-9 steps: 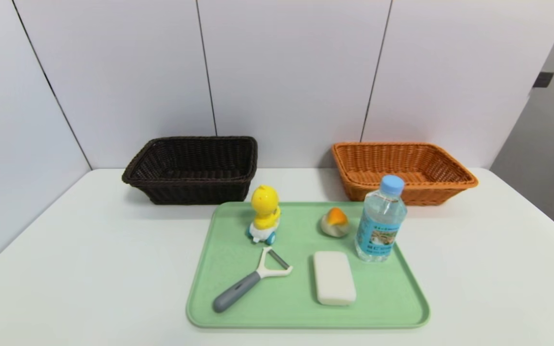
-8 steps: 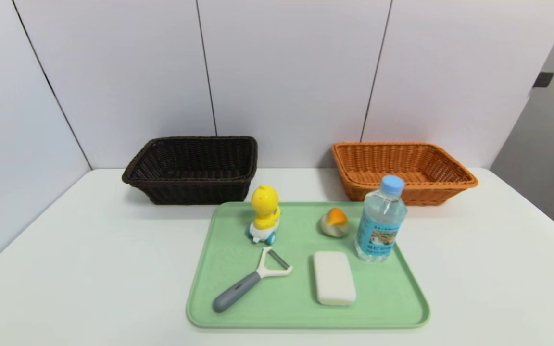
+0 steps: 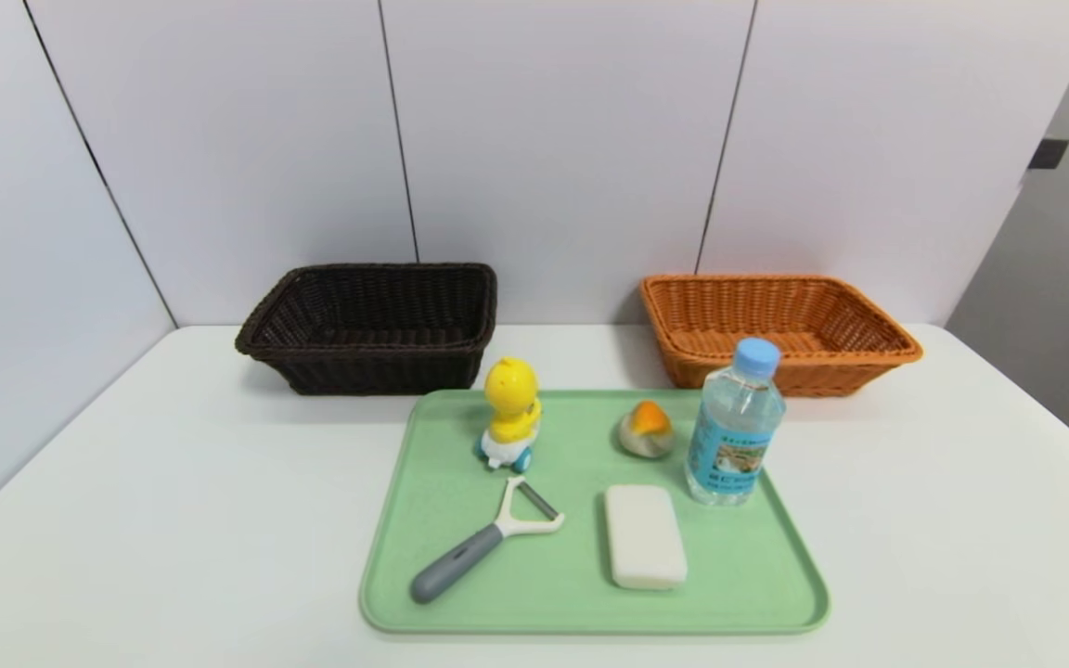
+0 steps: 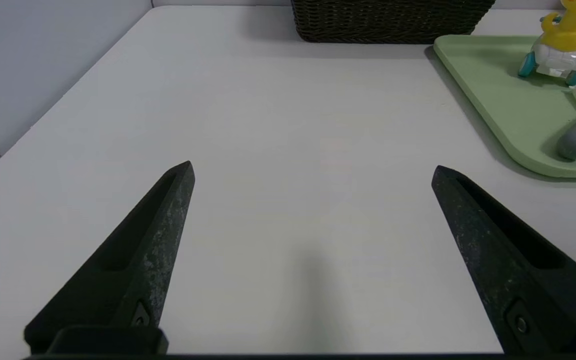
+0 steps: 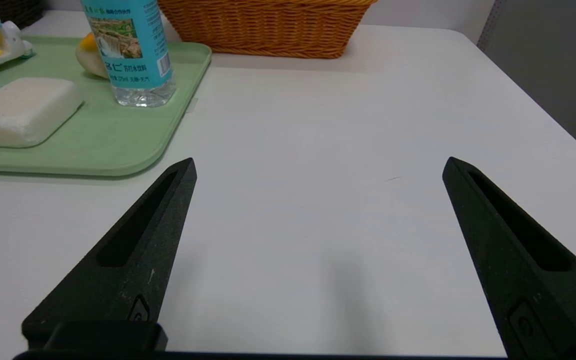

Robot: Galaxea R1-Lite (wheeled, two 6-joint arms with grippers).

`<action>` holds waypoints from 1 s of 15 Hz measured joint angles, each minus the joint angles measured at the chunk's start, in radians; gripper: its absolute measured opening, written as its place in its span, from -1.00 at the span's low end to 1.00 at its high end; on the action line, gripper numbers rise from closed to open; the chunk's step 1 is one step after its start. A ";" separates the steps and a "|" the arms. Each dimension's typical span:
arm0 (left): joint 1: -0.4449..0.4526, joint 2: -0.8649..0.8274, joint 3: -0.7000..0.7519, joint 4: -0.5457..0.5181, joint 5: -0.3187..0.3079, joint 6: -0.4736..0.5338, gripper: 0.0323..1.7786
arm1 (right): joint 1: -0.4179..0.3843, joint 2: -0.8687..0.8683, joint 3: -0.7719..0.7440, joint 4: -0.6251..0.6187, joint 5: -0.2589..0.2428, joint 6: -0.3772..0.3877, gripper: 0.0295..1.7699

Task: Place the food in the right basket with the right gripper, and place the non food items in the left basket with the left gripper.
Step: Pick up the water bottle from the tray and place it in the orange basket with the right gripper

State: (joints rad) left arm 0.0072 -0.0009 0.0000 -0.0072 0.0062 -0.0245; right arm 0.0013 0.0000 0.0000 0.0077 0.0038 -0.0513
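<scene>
Grippers idling: left gripper [image 4: 313, 167] and right gripper [image 5: 318, 165] both spread wide, pinching nothing, hovering over bare table [image 3: 126, 520], presumably awaiting sorting. Sitting on tray [image 3: 757, 603]: duck toy [image 3: 510, 413] at 11 o'clock, bun [image 3: 647, 430] and water bottle [image 3: 734, 427] at 1–2, peeler [image 3: 479, 543] at 7, white bar [image 3: 645, 536] at 5. Waiting beyond at 12: left basket [image 3: 372, 325], right basket [image 3: 776, 329].

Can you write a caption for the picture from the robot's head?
Duck toy, peeler, white bar, bun and water bottle wait on a green tray before two baskets.
</scene>
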 joint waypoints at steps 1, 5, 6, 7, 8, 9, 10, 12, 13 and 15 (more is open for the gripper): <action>0.000 0.000 0.000 0.000 0.001 0.001 0.90 | 0.000 0.000 0.000 -0.001 0.004 -0.003 0.92; 0.000 0.000 0.000 0.000 0.002 -0.014 0.90 | 0.001 0.000 0.000 -0.003 0.022 -0.028 0.92; 0.000 0.000 0.000 0.000 0.003 -0.016 0.90 | 0.001 0.000 0.000 -0.003 0.023 -0.025 0.92; 0.000 0.000 0.000 0.000 0.003 -0.016 0.90 | 0.001 0.000 0.000 -0.005 0.023 -0.025 0.92; 0.000 0.000 0.000 0.000 0.004 -0.014 0.90 | 0.001 0.000 -0.002 -0.010 0.024 -0.025 0.92; 0.000 0.000 0.000 0.000 0.005 -0.011 0.90 | 0.001 0.001 -0.021 -0.008 0.030 -0.025 0.92; 0.000 0.000 0.000 0.004 0.004 -0.001 0.90 | 0.001 0.009 -0.058 0.000 0.039 -0.024 0.92; 0.000 0.002 -0.029 0.021 -0.015 0.021 0.90 | 0.001 0.068 -0.137 0.007 0.060 -0.012 0.92; 0.000 0.011 -0.072 0.044 -0.023 0.023 0.90 | 0.000 0.131 -0.194 0.008 0.070 0.003 0.92; 0.000 0.073 -0.192 0.119 -0.030 0.024 0.90 | -0.002 0.285 -0.336 0.010 0.084 0.050 0.92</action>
State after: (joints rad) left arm 0.0077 0.0726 -0.1923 0.1115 -0.0240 -0.0009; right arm -0.0004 0.2847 -0.3357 0.0172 0.0883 -0.0013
